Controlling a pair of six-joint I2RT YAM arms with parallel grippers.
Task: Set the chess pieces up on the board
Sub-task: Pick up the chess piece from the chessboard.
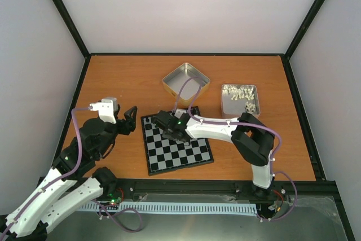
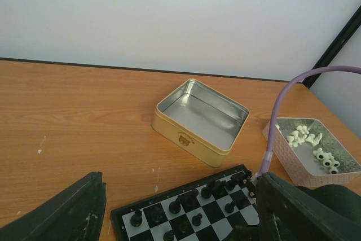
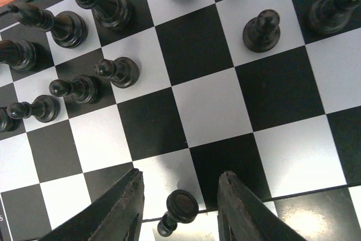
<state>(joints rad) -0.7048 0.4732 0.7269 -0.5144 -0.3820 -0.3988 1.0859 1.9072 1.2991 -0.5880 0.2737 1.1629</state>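
Since our right gripper (image 3: 180,176) straddles a black pawn (image 3: 179,207) on the board (image 3: 208,105), jaws apart and clear, we judge it belongs beside the ranked chess pieces (image 3: 118,71); our left gripper (image 1: 131,121) waits, spread.

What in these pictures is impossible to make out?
- Top view: the right end effector and its arm cover the board's far-right part, so the chess pieces there cannot be counted.
- Left wrist view: the bottom edge and the left end effector cut off the board's near part.
- Right wrist view: whether the pawn between the fingers rests on the board or hangs lifted.
- Top view: the pale pieces in the tin are too small to identify.
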